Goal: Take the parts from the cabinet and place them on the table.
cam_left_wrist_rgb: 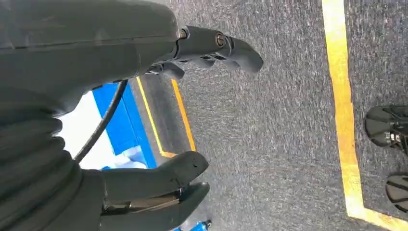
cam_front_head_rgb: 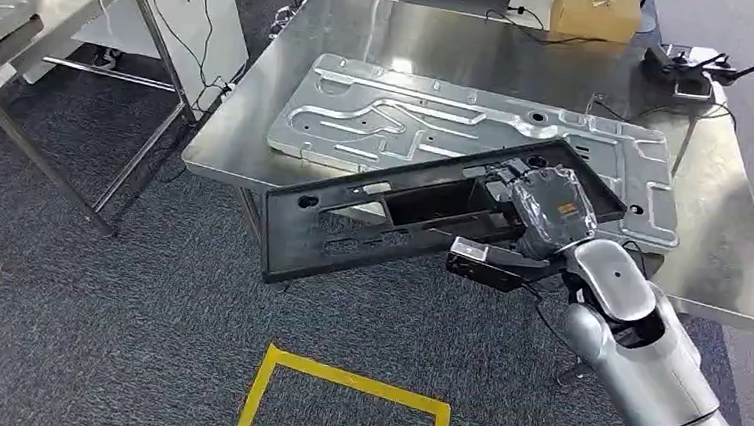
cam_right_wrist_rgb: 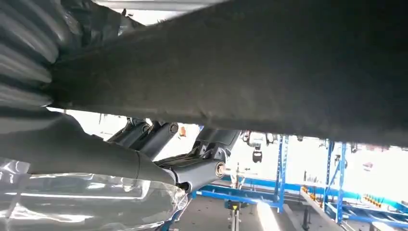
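Black frame (cam_front_head_rgb: 423, 211), a long flat plastic part with cut-out openings, is held by the right hand (cam_front_head_rgb: 544, 210) at one end; the hand's fingers are closed over the frame's edge, and the wrist view from below shows dark fingers (cam_right_wrist_rgb: 192, 171) hooked under the frame's underside (cam_right_wrist_rgb: 269, 67). The far end of the frame, away from the hand, hangs out past the near edge of the desk (cam_front_head_rgb: 731, 248) and over the carpet; the end at the hand lies over the desk and over a pressed metal panel (cam_front_head_rgb: 459, 124) that rests flat there; whether the frame touches the panel cannot be told. The step in hand is judged to be the placing: the part is carried and has reached the desk but is not yet set down. The next move is judged to call for the frame to be carried further beyond the hand, over the desk, until its whole length is supported, then lowered level and released; if it were let go now, the overhanging end would likely tip off. The left hand (cam_left_wrist_rgb: 159, 120) hangs above the carpet beside yellow floor tape (cam_left_wrist_rgb: 341, 106); its fingers are apart and nothing is held.
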Robot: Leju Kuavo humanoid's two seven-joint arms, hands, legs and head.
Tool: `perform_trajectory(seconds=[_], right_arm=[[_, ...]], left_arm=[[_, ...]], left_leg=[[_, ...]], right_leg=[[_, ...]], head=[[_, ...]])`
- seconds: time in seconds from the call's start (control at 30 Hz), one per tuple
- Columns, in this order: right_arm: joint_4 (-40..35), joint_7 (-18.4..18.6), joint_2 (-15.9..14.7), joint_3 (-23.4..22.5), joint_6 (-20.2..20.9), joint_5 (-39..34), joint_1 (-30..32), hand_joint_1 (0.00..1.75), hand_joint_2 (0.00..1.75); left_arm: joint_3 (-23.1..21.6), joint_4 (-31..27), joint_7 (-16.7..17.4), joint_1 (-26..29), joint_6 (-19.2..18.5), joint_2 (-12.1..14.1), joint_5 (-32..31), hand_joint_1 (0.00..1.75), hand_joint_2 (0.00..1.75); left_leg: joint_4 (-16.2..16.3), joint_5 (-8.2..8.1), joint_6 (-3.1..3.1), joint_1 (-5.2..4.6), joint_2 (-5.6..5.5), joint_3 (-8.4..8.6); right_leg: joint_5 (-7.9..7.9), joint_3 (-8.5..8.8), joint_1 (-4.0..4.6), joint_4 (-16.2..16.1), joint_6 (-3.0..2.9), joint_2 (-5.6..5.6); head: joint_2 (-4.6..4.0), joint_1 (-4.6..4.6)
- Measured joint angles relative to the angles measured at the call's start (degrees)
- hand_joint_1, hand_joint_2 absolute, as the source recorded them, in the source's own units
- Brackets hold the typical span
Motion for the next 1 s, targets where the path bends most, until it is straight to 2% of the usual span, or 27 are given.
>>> perform_trajectory(seconds=[0.23, 0.37, 0.47, 0.5, 0.53, 0.57, 0.63, 0.67, 0.7, 0.73, 0.77, 0.83, 0.87, 0.9, 1.0], right_arm=[[0.2, 0.0, 0.0, 0.2, 0.0, -0.3, -0.1, 1.75, 1.75], [0.2, 0.0, 0.0, 0.3, 0.0, -0.4, -0.1, 1.75, 1.75], [0.4, 0.0, 0.0, 0.3, 0.0, -0.4, -0.2, 1.75, 1.75], [0.4, 0.0, 0.0, 0.3, 0.0, -0.4, -0.3, 1.75, 1.75], [0.4, 0.0, 0.0, 0.2, 0.0, -0.4, -0.3, 1.75, 1.75], [0.5, 0.0, -0.1, 0.3, 0.1, -0.4, -0.5, 1.75, 1.75], [0.8, 0.2, -0.1, 0.3, 0.1, -0.4, -0.7, 1.75, 1.75], [1.0, 0.3, -0.1, 0.3, 0.2, -0.4, -0.6, 1.75, 1.75], [1.2, 0.3, -0.1, 0.3, 0.2, -0.4, -0.5, 1.75, 1.75], [1.4, 0.3, -0.1, 0.3, 0.2, -0.4, -0.5, 1.75, 1.75], [1.6, 0.3, -0.1, 0.3, 0.2, -0.4, -0.5, 1.75, 1.75], [1.7, 0.4, -0.1, 0.3, 0.2, -0.3, -0.6, 1.75, 1.75], [1.8, 0.5, -0.1, 0.3, 0.2, -0.2, -0.7, 1.75, 1.75], [1.9, 0.7, -0.1, 0.3, 0.2, -0.1, -0.8, 1.75, 1.75], [2.2, 1.5, -0.1, 0.2, 0.0, 0.9, -0.8, 1.75, 1.75]], left_arm=[[0.0, 0.0, 0.0, 0.0, 0.0, 0.0, 0.1, 0.0, 1.75], [0.0, 0.0, 0.0, 0.0, 0.0, 0.0, 0.1, 0.0, 1.75], [0.0, 0.0, 0.0, 0.0, 0.0, 0.0, 0.2, 0.0, 1.75], [0.0, 0.0, 0.0, 0.0, 0.0, 0.0, 0.2, 0.0, 1.75], [0.0, 0.0, -0.1, 0.0, 0.0, 0.0, 0.3, 0.0, 1.75], [0.0, 0.0, -0.1, 0.0, 0.0, 0.0, 0.3, 0.0, 1.75], [0.0, 0.0, -0.1, 0.0, 0.0, 0.0, 0.3, 0.0, 1.75], [0.0, 0.0, -0.1, 0.1, 0.0, 0.0, 0.3, 0.0, 1.75], [0.0, 0.0, -0.1, 0.1, 0.0, 0.0, 0.3, 0.0, 1.75], [0.0, 0.0, -0.1, 0.1, 0.0, 0.0, 0.3, 0.0, 1.75], [0.0, 0.0, -0.1, 0.1, 0.0, 0.0, 0.4, 0.0, 1.75], [0.0, 0.0, -0.1, 0.1, 0.0, 0.0, 0.4, 0.0, 1.75], [0.0, 0.0, -0.1, 0.2, 0.0, -0.1, 0.4, 0.0, 1.75], [0.0, 0.0, -0.1, 0.0, 0.0, -0.1, 0.4, 0.0, 1.75], [0.0, 0.0, -0.1, 0.2, -0.1, -0.1, 0.9, 0.0, 1.75]], left_leg=[[0.0, 0.0, 0.01, -0.13, -0.01, 0.0], [0.3, -0.14, 0.28, -0.47, -0.01, -0.06], [0.3, -0.16, 0.73, -0.72, -0.01, -0.09], [-0.2, -0.03, 1.09, -0.61, 0.04, 0.12], [-1.2, 0.52, 1.46, 0.13, 0.21, 0.84], [-1.7, 0.58, 1.81, -0.02, 0.25, 1.22], [-1.6, 0.53, 2.04, -0.05, 0.46, 1.31], [-1.6, 0.41, 2.07, -0.09, 0.49, 1.33], [-1.5, 0.3, 2.0, -0.1, 0.49, 1.34], [-1.4, 0.11, 1.91, -0.1, 0.49, 1.43], [-1.2, -0.13, 1.78, -0.1, 0.47, 1.58], [-0.6, -0.94, 1.35, -0.1, 0.37, 2.02], [-0.4, -1.28, 1.13, -0.14, 0.37, 1.9], [0.2, -1.53, 0.86, -0.38, 0.31, 1.68], [-0.5, -1.7, 0.13, -0.07, 0.08, 1.89]], right_leg=[[0.03, 0.14, -0.05, -0.2, 0.05, -0.01], [0.14, 0.26, -0.41, -0.4, 0.43, -0.01], [0.25, 0.33, -0.66, -0.7, 0.87, 0.0], [0.27, 0.5, -0.58, -0.9, 1.17, 0.05], [-0.05, 0.6, -0.48, -0.6, 1.35, -0.12], [-1.22, -0.04, -0.33, 1.1, 1.22, -0.39], [-5.48, -4.23, -0.26, 9.5, 1.06, -0.44], [-7.01, -6.57, -0.26, 13.7, 1.07, -0.45], [-7.3, -8.05, -0.25, 16.1, 1.09, -0.45], [-6.23, -8.2, -0.25, 15.8, 1.06, -0.45], [-3.95, -7.08, -0.25, 13.0, 0.96, -0.45], [1.55, -2.17, -0.21, 3.1, 0.51, -0.34], [0.86, -0.86, -0.08, 0.8, 0.18, 0.09], [0.89, -0.75, 0.16, -0.2, 0.21, -0.01], [0.66, -0.59, 0.25, -0.3, -0.39, -0.13]], head=[[0.0, 0.0], [0.0, 0.0], [0.0, 0.0], [0.0, 0.0], [0.0, 0.0], [0.0, 0.04], [0.0, 0.04], [0.0, 0.02], [0.0, 0.02], [0.0, 0.02], [0.0, 0.02], [0.0, 0.02], [0.0, 0.02], [0.0, 0.0], [0.0, 0.02]])
